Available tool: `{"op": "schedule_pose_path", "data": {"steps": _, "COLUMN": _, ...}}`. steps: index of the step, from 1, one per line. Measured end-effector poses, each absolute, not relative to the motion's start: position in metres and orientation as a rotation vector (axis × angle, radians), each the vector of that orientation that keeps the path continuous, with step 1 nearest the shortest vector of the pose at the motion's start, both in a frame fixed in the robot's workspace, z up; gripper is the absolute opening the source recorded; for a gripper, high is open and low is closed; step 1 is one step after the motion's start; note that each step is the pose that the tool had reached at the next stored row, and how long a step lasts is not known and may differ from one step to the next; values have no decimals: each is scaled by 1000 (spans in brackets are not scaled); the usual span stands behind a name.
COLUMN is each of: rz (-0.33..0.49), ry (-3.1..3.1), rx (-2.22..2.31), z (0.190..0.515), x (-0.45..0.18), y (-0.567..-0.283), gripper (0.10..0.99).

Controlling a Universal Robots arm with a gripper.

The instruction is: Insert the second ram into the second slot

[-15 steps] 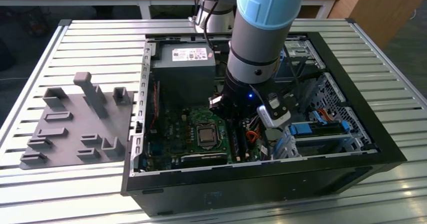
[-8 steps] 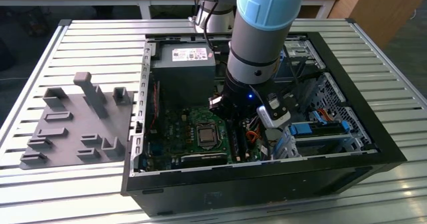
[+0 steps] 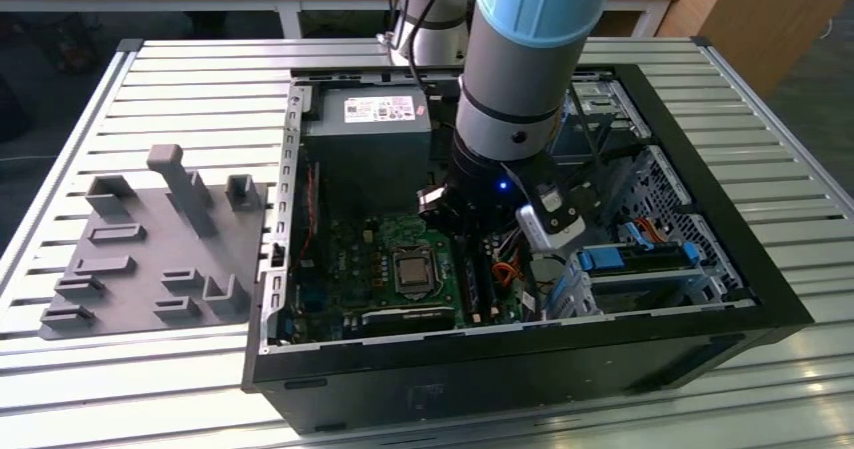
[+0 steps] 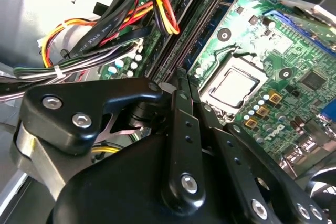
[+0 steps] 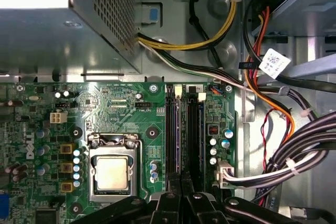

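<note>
The computer case [image 3: 747, 269] lies open on the table with my arm reaching down into it. On the green motherboard [image 5: 121, 108] two long dark memory slots run side by side. The second ram [image 5: 178, 135] shows edge-on as a thin bluish line standing along one slot [image 5: 172, 129], and it appears again in the second wrist view [image 4: 195, 30]. That line runs straight toward my black fingers [image 4: 176, 114]. My gripper [image 5: 181, 179] [image 4: 184, 90] [image 3: 467, 244] is low over the slots' near end, with its fingers pressed together on nothing. How deep the stick sits is hidden.
The CPU socket [image 5: 111, 174] lies beside the slots. Bundles of coloured cables [image 5: 273, 108] hang close on the other side. The power supply box [image 3: 367, 119] and the drive bay [image 3: 641, 259] crowd the arm. A grey holder block [image 3: 147, 249] stands outside the case, at the exterior view's left.
</note>
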State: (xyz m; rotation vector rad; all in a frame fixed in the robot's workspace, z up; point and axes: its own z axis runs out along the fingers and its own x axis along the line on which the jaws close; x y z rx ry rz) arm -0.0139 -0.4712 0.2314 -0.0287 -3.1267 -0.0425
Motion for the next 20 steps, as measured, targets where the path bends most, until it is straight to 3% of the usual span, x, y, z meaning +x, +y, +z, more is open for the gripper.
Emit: {"op": "schedule_pose_path", "data": {"steps": 20, "rz": -38, "ry": -3119, "rx": -28, "z": 231, "x": -12, "y": -472, "gripper": 122}}
